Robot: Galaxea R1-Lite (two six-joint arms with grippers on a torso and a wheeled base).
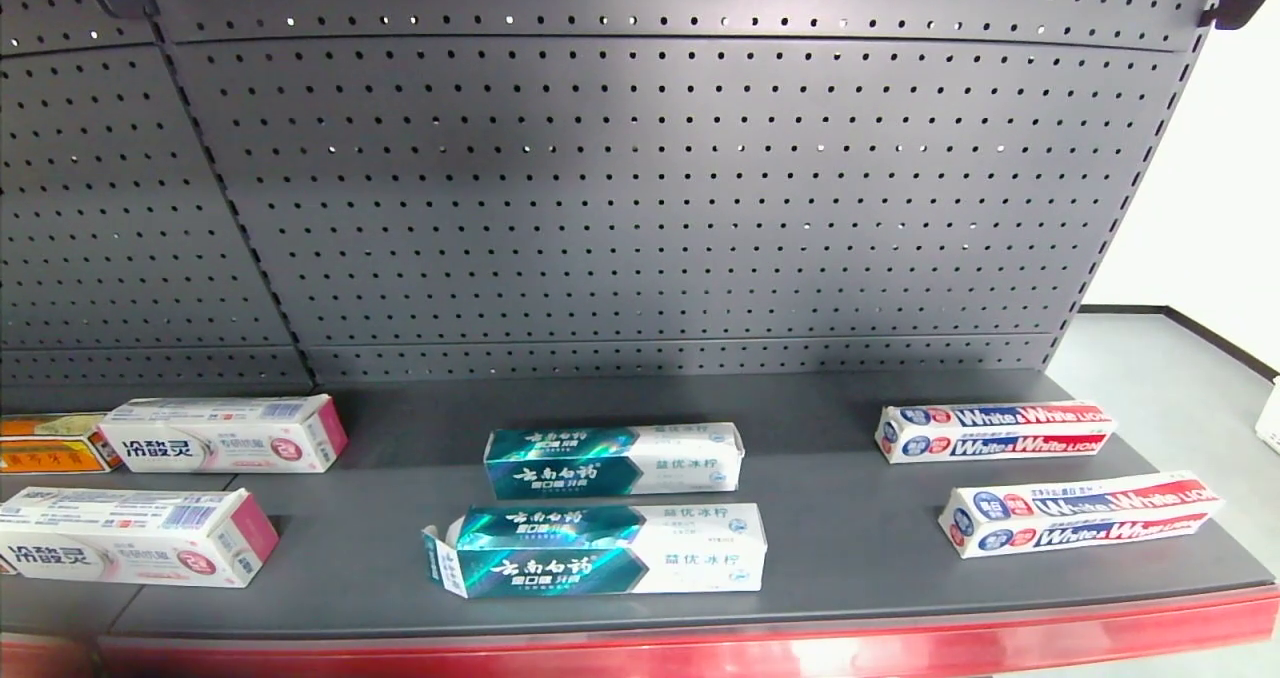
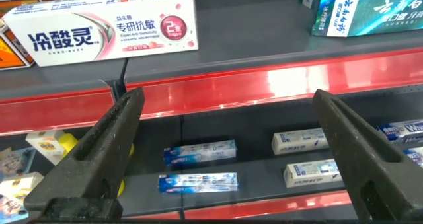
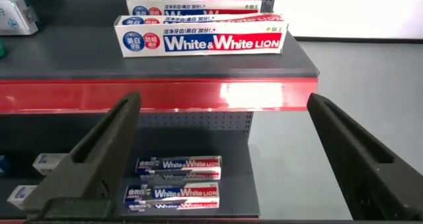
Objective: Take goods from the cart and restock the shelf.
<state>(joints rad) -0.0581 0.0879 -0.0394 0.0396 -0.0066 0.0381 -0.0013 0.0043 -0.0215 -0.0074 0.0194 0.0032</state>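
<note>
Front teal box (image 1: 600,550): lower centre of the head view, flat on the shelf (image 1: 850,558), left end flap open.
Rear teal box (image 1: 613,459): just behind, parallel, apart.
Front pink box (image 1: 130,536), rear pink box (image 1: 225,435): lower left, flat; orange box (image 1: 50,443) just beside the rear one.
Front white box (image 1: 1080,513), rear white box (image 1: 995,430): lower right, flat, apart.
Pegboard panel (image 1: 640,208): upper frame, behind all boxes.
Left gripper (image 2: 229,98): fingers spread wide, empty, facing the red shelf edge (image 2: 277,82).
Right gripper (image 3: 223,100): fingers likewise released, empty, facing the same edge below the white boxes.
</note>
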